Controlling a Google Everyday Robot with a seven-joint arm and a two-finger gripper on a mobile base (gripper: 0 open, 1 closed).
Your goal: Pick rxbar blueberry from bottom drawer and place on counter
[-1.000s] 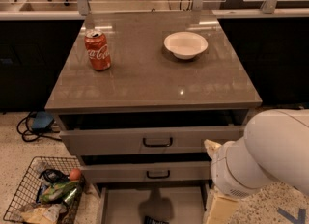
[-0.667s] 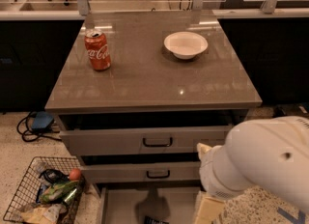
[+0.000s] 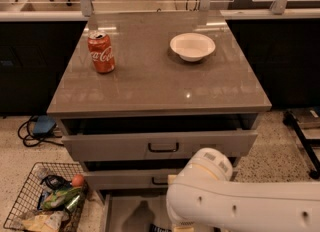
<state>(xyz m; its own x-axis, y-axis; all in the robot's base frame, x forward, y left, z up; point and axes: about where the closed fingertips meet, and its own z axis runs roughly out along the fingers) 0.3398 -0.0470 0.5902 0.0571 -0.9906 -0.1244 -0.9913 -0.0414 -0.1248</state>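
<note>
Speckled floor [image 3: 280,151] all round, and front and centre stands the grey-brown counter [image 3: 160,86]. The gripper is partly in sight, folks: its tan fingers peek out below the counter's front, from under the big white arm [image 3: 240,206], but whether it's spread or pinched I cannot tell. Just beside that arm, at the very bottom, there's a sliver of dark wrapper with pale lettering. That's the snack bar [image 3: 160,228], lying on the pale floor of the bottom drawer [image 3: 127,213], which is pulled out beneath the counter. Above it come two grey drawers with black handles, the lower handled drawer [image 3: 125,180] and the upper handled drawer [image 3: 100,147], both ajar under the counter's edge. Up on the counter, a red cola can [image 3: 101,52] stands upright at the back left and a white bowl [image 3: 192,46] sits at the back right, well apart. Left of the counter, down on the floor, is a wire basket [image 3: 22,211] of clutter.
</note>
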